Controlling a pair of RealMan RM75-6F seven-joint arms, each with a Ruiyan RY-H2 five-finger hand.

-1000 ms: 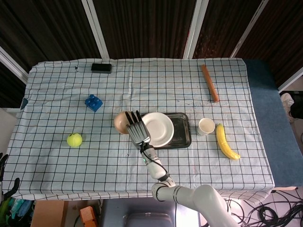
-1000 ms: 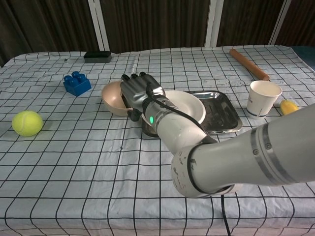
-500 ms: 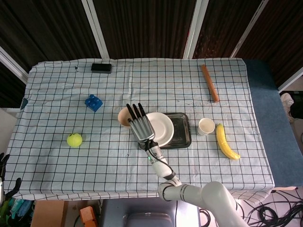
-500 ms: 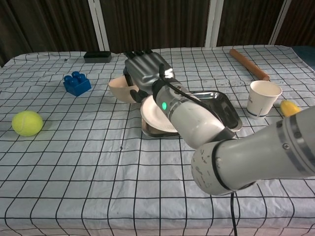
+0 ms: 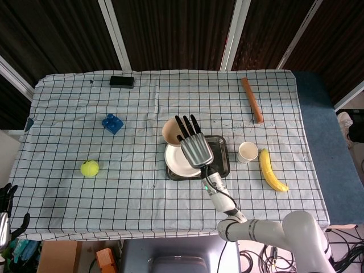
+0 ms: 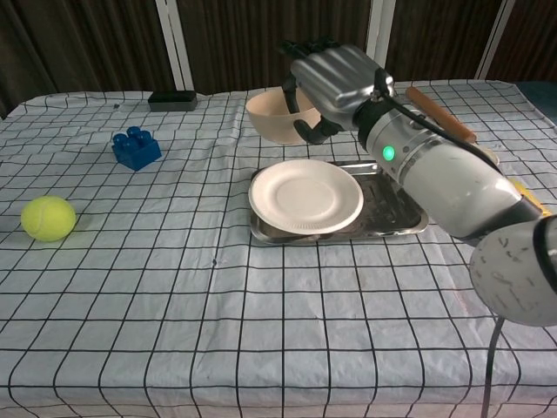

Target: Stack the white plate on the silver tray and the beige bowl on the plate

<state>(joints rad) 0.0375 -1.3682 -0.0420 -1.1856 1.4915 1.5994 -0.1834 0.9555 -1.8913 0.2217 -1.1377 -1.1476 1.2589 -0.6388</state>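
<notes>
My right hand (image 6: 335,78) grips the beige bowl (image 6: 277,116) above the white plate (image 6: 305,195). I'd center it, then lower gently.

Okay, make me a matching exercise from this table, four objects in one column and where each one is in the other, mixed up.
Objects:
1. beige bowl
2. white plate
3. tennis ball
4. paper cup

Places:
A. on the cloth between the tray and the banana
B. held in the air by the right hand
C. alone on the cloth near the left edge of the table
D. lying on the left part of the silver tray

Pairs: 1-B, 2-D, 3-C, 4-A
</notes>
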